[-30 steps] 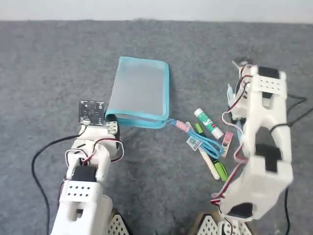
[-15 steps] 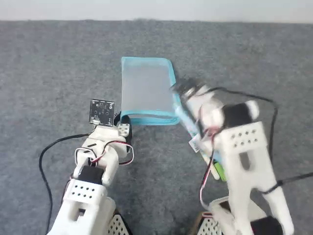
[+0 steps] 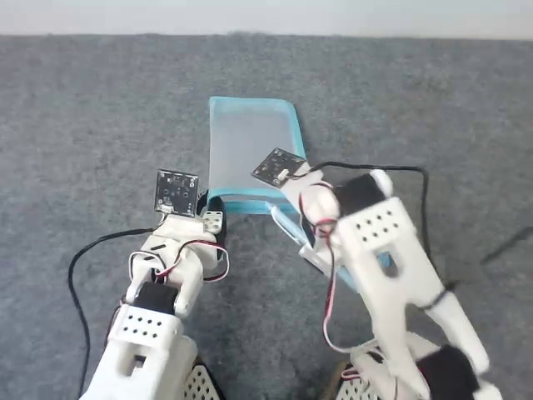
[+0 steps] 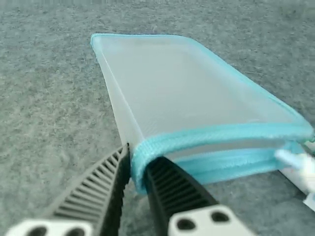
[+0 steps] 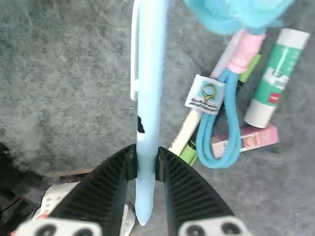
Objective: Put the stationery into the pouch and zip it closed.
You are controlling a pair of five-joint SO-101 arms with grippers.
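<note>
The right pincer (image 5: pixel 146 158) had swung across, clenched on a pale blue pen (image 5: pixel 148 73) whose far end now lay beside the mouth of the pouch (image 4: pixel 187 93), ready for insertion. The left pincer (image 4: pixel 139 169) gripped the pouch's near corner. The glue stick (image 5: pixel 269 73) lay ahead of the right pincer, not yet loaded.

The pouch (image 4: pixel 187 88) is frosted white edged turquoise; the pen (image 5: pixel 147 73) pale blue; the glue stick (image 5: pixel 272 76) green and white.

Frosted plastic pouch (image 4: pixel 197 93), rough fibrous carpet (image 4: pixel 39 98)
</note>
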